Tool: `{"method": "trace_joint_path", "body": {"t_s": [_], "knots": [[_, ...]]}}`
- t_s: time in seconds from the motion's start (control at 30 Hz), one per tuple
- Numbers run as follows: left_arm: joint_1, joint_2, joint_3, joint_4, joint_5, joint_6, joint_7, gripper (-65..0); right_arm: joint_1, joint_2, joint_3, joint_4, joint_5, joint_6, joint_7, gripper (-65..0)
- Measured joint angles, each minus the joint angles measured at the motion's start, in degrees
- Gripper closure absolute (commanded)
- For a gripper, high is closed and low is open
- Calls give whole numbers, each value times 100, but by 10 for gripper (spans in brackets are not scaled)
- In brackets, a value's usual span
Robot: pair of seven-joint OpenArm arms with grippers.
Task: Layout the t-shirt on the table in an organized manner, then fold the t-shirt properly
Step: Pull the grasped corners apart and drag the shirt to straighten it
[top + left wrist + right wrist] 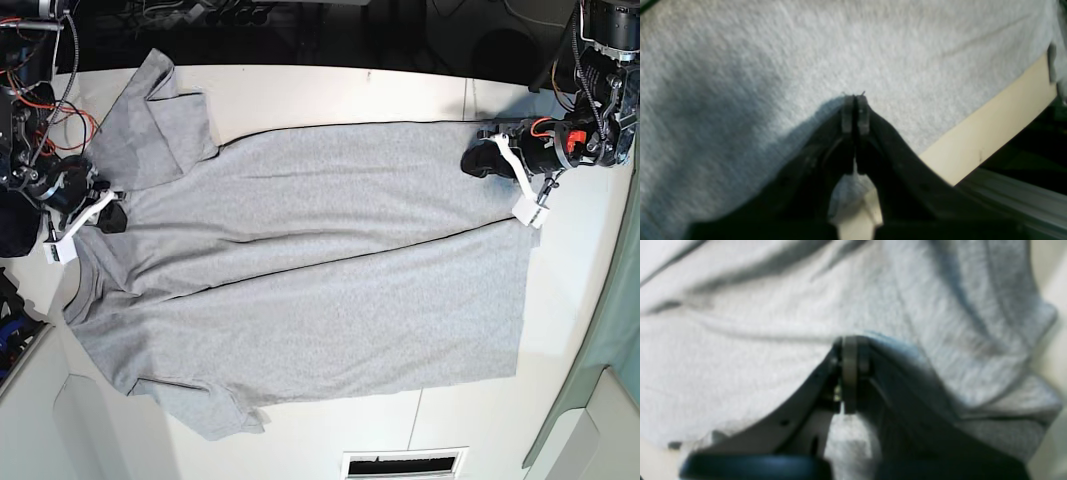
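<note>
The light grey t-shirt [320, 300] lies spread flat across the white table [330, 90], sleeves at the left and hem at the right, with a long dark crease line running across its body. My left gripper [478, 160] hovers above the shirt near the hem. In the left wrist view it [855, 100] is shut, tips above smooth cloth [806, 50], with no cloth visibly pinched. My right gripper [112, 216] is at the shoulder end. In the right wrist view it [850, 340] is shut, and the wrinkled cloth [740, 356] lies beneath the fingers.
The table edge [990, 133] runs close beside the left gripper, with a dark drop beyond it. Cables and dark gear line the back edge [250, 20]. A dark bundle [10, 235] sits at the far left. A vent grille [405, 463] lies at the front.
</note>
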Motion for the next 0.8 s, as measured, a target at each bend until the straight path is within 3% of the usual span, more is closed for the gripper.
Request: {"method": "trace_joint_path", "body": {"t_s": [0.3, 0.47, 0.53, 0.63, 0.7, 0.8], "knots": [[-46, 33, 0, 50, -264, 0, 70, 0, 874, 2, -13, -337, -232, -157, -146, 0], [2, -103, 0, 758, -525, 0, 411, 0, 863, 103, -11, -166, 304, -155, -387, 0], [28, -267, 0, 1058, -656, 0, 538, 0, 675, 210, 59, 136, 522, -168, -737, 0], [308, -483, -133, 1360, -774, -2, 533, -87, 149, 363, 378, 791, 844, -195, -1165, 0], [577, -487, -459, 1410, -831, 0, 588, -142, -306, 409, 715, 1261, 1012, -210, -1318, 0], [938, -446, -1178, 1427, -1220, -4, 625, -156, -1003, 461, 1191, 1838, 1360, -74, -1526, 0]]}}
